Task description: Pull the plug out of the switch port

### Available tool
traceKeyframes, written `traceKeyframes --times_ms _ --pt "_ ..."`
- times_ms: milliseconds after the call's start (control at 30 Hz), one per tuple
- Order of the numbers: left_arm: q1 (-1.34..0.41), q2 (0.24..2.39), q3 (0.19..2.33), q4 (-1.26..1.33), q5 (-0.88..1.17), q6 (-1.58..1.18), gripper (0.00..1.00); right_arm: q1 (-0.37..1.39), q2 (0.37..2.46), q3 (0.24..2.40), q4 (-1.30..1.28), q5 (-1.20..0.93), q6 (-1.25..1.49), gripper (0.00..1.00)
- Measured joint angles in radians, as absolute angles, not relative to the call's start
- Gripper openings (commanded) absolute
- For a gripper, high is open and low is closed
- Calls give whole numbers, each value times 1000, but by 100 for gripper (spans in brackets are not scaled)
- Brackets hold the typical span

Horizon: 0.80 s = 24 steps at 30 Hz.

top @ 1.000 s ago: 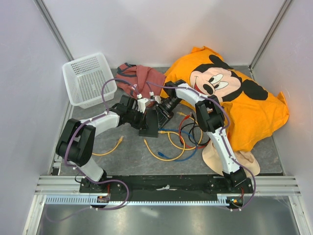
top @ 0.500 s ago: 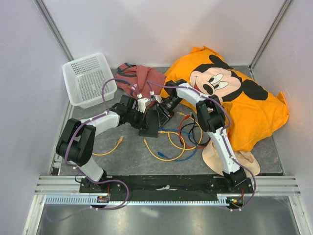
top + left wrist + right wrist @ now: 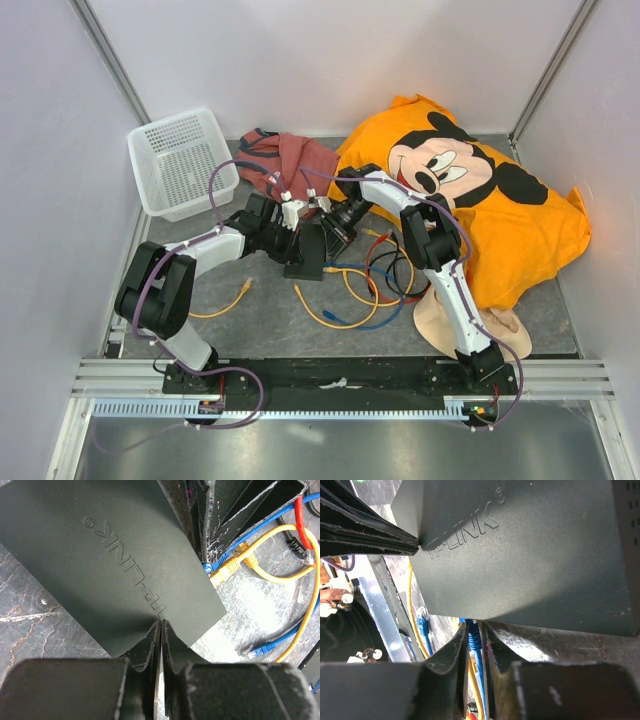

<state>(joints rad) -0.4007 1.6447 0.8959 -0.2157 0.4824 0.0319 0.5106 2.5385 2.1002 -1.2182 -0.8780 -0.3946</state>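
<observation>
Left wrist: we see the left gripper (image 3: 160,630) shut on top of the switch (image 3: 110,555). The right gripper (image 3: 475,630) is nearly shut above the blue plug (image 3: 472,641) there.

Left wrist: switch (image 3: 115,565) cut by top edge, ports hidden. Right wrist: blue plug (image 3: 473,639) front hidden under switch.

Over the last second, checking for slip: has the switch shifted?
No. The switch lies just as far from the basket in the top view.
</observation>
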Motion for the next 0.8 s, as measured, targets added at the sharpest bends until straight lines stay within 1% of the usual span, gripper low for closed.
traceKeyframes --times_ms 200,300,567,600,700,800 --pt "-401 1645 896 -215 482 35 11 511 2533 2089 -1213 -886 -386 3" --pt "-401 1645 896 -216 482 35 11 511 2527 2079 -1204 -882 -384 1" --pt "-401 1645 896 -216 483 35 11 513 2474 2005 -1133 -851 -376 0" --pt "-401 1645 896 -216 483 35 11 513 2466 1995 -1122 -849 -376 4" --pt "-401 1645 896 -216 483 35 11 510 2455 1974 -1103 -852 -371 30" --pt "-401 1645 896 -216 483 36 11 496 2462 1964 -1089 -872 -360 36"
